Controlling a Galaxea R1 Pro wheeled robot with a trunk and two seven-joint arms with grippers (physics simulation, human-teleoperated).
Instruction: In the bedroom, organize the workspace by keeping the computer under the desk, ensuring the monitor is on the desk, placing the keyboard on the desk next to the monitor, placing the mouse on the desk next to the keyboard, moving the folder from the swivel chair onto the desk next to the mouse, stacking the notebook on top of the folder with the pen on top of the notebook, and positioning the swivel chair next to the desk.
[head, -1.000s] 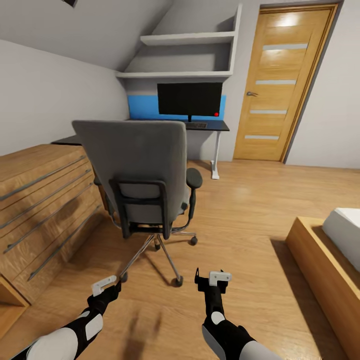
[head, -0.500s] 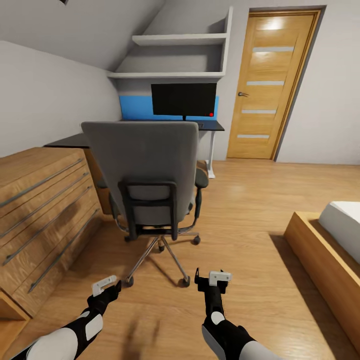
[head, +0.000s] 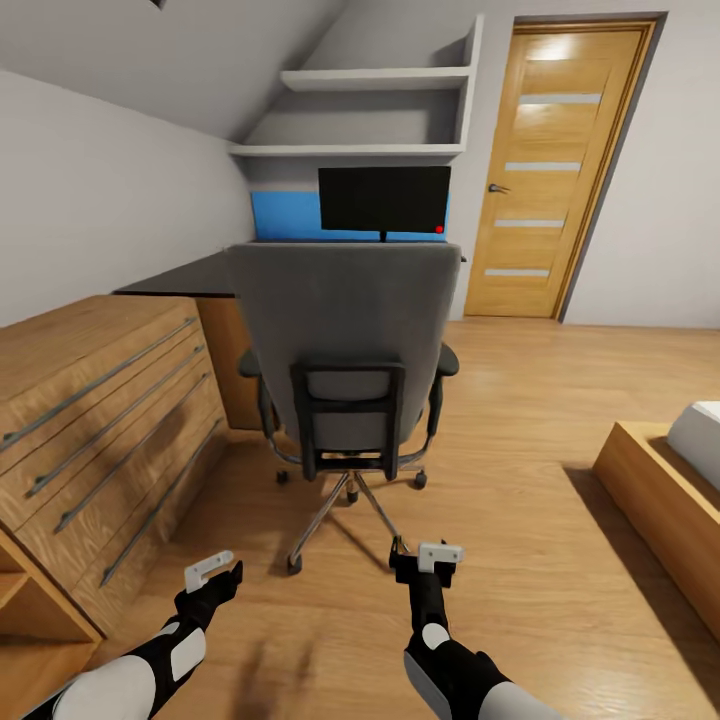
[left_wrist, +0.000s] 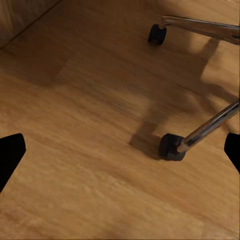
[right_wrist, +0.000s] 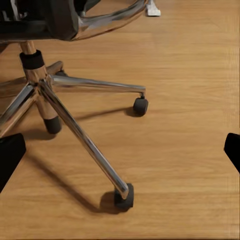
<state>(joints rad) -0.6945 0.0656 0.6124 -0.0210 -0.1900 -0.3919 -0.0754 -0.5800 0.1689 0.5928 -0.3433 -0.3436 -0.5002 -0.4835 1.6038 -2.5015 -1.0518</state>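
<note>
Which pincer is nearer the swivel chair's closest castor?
The right pincer, just behind that castor of the swivel chair. The left pincer hangs further off, toward the wooden chest.

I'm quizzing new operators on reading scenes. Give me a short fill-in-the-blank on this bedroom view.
1. The swivel chair shows the camera its ____.
2. The monitor stands on the ____.
3. The chest of drawers is on the robot's ____ side.
4. The door is ____.

Missing words: back; desk; left; closed
</note>
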